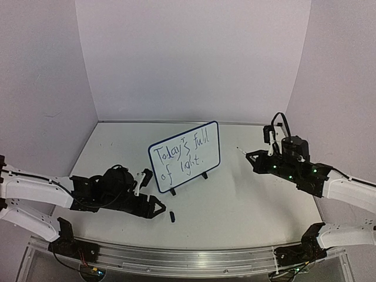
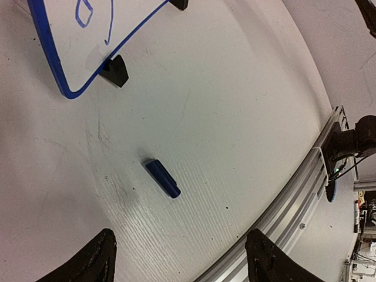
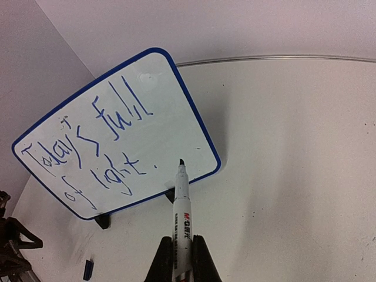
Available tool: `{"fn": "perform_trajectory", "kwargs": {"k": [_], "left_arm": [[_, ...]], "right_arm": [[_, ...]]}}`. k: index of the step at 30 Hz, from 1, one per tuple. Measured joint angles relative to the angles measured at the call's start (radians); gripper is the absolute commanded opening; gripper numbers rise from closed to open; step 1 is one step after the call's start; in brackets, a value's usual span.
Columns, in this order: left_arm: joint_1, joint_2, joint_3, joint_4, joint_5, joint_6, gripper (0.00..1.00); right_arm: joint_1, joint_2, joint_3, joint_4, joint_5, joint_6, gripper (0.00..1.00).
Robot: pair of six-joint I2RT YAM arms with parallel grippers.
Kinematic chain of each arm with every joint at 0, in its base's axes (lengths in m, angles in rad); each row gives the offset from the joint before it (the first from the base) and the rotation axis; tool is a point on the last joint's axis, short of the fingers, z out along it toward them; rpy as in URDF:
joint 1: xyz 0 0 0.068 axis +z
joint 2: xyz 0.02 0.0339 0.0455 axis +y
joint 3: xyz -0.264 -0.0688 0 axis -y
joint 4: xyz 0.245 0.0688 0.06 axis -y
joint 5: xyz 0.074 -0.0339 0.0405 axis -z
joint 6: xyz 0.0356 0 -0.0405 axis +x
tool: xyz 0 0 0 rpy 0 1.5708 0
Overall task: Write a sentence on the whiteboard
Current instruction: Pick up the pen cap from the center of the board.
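Observation:
The whiteboard (image 1: 184,155) stands tilted on black clip feet mid-table; it also shows in the right wrist view (image 3: 158,117), and its corner shows in the left wrist view (image 2: 59,29). The sentence (image 1: 176,160) reads "Today's full of light." on two lines (image 3: 94,147). My right gripper (image 1: 254,158) is shut on a white marker pen (image 3: 181,211), uncapped, with its tip held off the board to its right. My left gripper (image 1: 155,205) is open and empty (image 2: 182,258) low over the table. The dark-blue marker cap (image 2: 163,178) lies ahead of it (image 1: 172,216).
A metal rail (image 1: 188,258) runs along the table's near edge, on the near side of the left gripper (image 2: 294,200). White walls enclose the table at the back and sides. The cap also shows at the bottom left of the right wrist view (image 3: 88,269).

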Motion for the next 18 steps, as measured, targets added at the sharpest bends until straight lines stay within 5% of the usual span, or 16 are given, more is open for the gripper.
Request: {"fn": "perform_trajectory", "kwargs": {"k": [18], "left_arm": [[-0.041, 0.318, 0.091, 0.137, 0.098, -0.003, 0.63]], "right_arm": [[0.0, -0.008, -0.006, 0.0, 0.0, 0.013, 0.0]]}}
